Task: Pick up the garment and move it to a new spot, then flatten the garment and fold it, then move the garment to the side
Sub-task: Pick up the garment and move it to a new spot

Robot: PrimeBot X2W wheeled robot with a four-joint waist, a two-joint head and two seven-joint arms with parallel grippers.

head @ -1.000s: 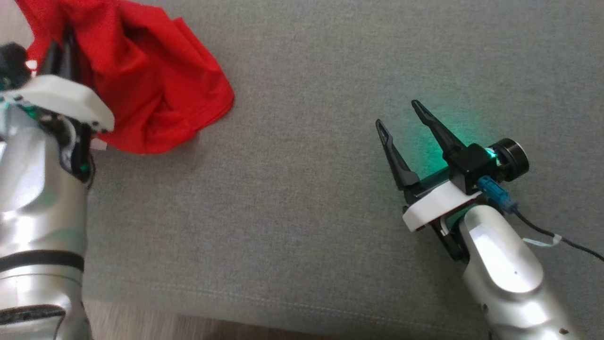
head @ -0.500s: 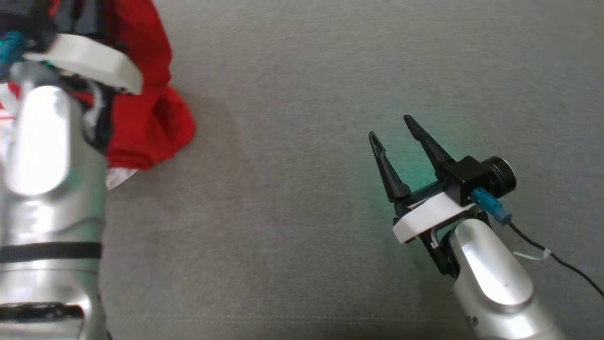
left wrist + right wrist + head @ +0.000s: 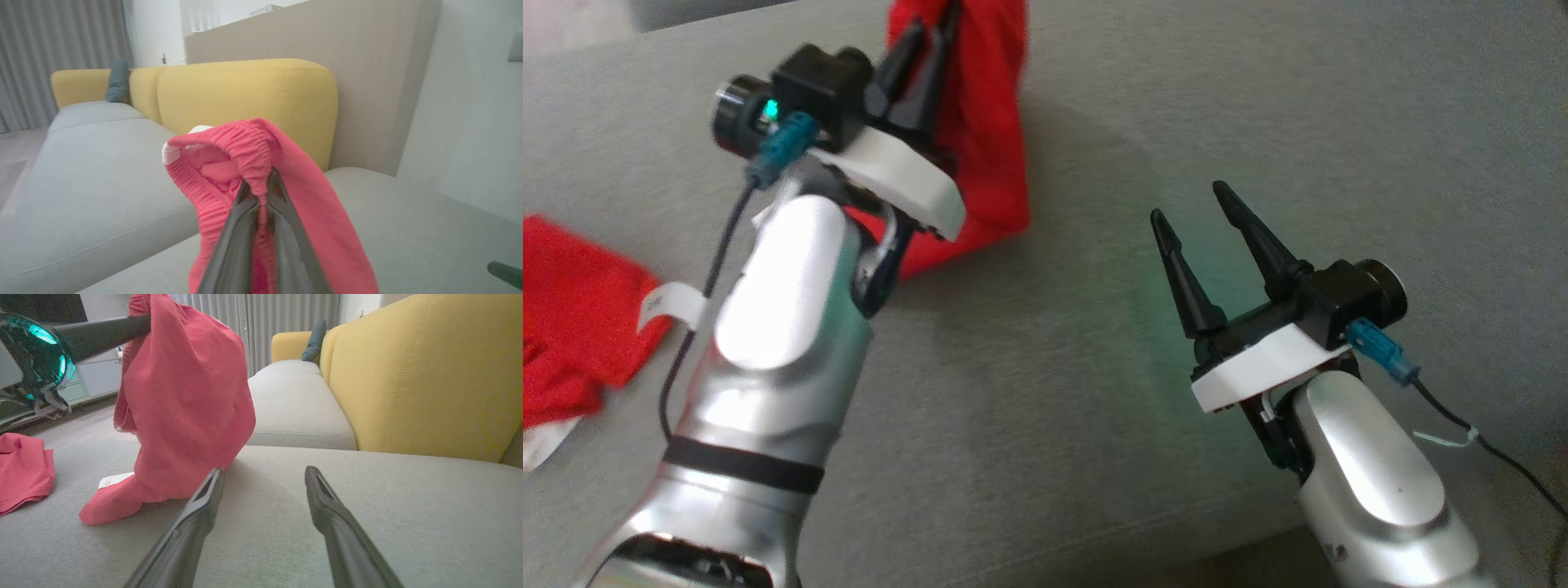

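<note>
Red garment (image 3: 184, 396) hangs bunched above the grey sofa seat (image 3: 1045, 392), lower end touching it, elastic waistband pinched in my left end effector (image 3: 259, 188); my right end effector (image 3: 1188, 200) is spread over that seat.

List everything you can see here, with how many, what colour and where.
held garment: one, red, hanging from the left end effector, lower end resting on the seat
second garment: one, red, lying on the seat, apart from the held one
sofa seat cushions: at least two, grey, under both arms and running on beyond
backrest cushions: at least two, yellow, along the back of the seat
pillow: one, dark teal, against the far backrest
curtains: one run, grey, behind the sofa's far end
left end effector: one, dark fingers, shut on the held garment's elastic edge
right end effector: one, dark fingers, open, over bare seat
</note>
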